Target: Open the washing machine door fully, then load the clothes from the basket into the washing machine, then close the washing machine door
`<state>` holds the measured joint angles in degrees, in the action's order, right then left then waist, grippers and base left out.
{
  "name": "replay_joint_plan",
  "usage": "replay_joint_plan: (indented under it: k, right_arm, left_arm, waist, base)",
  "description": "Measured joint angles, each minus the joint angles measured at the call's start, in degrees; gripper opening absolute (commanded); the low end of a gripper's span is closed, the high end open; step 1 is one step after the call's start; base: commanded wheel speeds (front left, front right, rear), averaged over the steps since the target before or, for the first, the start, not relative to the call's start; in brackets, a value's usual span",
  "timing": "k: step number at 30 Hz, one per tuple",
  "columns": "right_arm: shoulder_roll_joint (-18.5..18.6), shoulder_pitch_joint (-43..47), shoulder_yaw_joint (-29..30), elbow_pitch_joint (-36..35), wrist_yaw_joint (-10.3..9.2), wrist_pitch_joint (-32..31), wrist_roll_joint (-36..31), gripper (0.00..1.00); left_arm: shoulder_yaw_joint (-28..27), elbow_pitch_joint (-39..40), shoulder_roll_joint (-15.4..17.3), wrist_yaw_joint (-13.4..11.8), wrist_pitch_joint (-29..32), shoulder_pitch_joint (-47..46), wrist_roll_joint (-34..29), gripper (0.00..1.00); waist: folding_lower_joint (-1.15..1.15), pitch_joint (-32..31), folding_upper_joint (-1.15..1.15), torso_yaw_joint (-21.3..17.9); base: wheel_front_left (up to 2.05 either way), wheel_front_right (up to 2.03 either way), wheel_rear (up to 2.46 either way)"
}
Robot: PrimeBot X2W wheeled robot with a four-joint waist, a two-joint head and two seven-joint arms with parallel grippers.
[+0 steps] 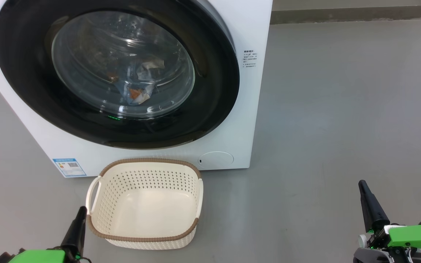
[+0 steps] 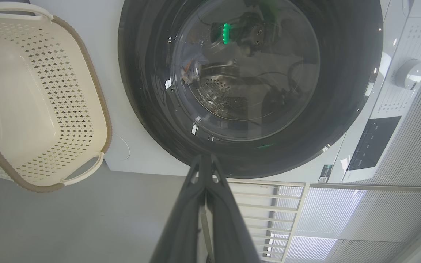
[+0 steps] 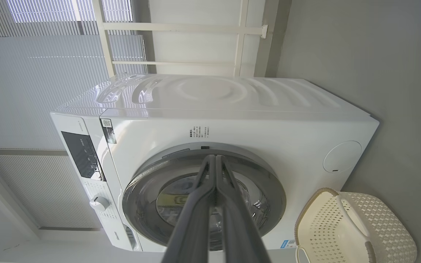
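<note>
Nearest me: L gripper (image 1: pixel 82 212) and R gripper (image 1: pixel 363 187), low in head view, each w/ fingers pressed together, gripping nothing. Next, the basket (image 1: pixel 148 161) on the floor, just before the washing machine (image 1: pixel 258 54). Farthest: washing machine door (image 1: pixel 31 91) closed, clothes (image 1: pixel 137 92) seen thru its glass.

The washing machine door (image 1: pixel 24 91) runs off the top edge of the head view, and the clothes (image 1: pixel 137 93) behind its glass show only as pale and orange scraps among reflections. The small print (image 1: pixel 250 59) and blue sticker (image 1: pixel 69 167) on the washing machine (image 1: pixel 243 120) are too small to read. The left wrist view's left edge cuts off the basket (image 2: pixel 102 109).
</note>
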<state>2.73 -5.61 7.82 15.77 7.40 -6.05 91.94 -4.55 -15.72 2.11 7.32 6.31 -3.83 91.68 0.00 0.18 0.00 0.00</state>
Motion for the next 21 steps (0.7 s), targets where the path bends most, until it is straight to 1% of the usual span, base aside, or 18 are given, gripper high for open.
replay_joint_plan:
  k: [21]
  right_arm:
    - [0.0,0.0,0.0,0.0,0.0,0.0,0.0,0.0]
  left_arm:
    - [0.0,0.0,0.0,0.0,0.0,0.0,0.0,0.0]
  waist:
    - [0.0,0.0,0.0,0.0]
  base:
    - [0.0,0.0,0.0]
